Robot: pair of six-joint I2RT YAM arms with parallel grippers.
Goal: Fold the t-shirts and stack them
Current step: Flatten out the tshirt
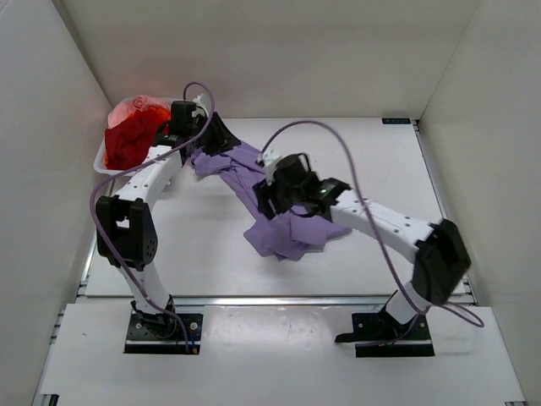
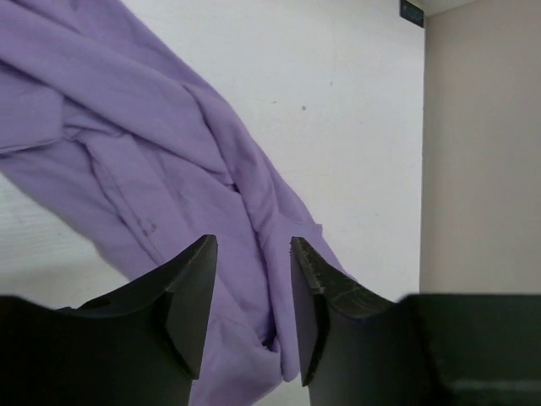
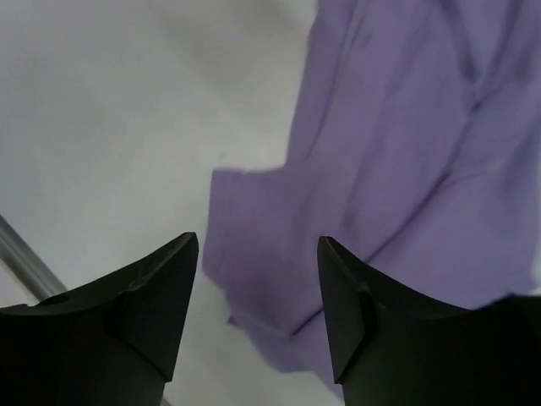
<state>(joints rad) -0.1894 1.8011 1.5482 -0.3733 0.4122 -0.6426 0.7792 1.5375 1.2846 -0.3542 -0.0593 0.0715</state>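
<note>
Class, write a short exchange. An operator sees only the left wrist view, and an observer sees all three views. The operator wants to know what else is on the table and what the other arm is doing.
Operator: I see only the purple shirt under my left gripper. Are there other shirts around?
Observer: Yes, a red shirt lies heaped in a white basket at the far left corner of the table.
Operator: Where is the right gripper?
Observer: The right gripper hangs above the purple shirt's near end, with its fingers apart and gripping nothing.
</note>
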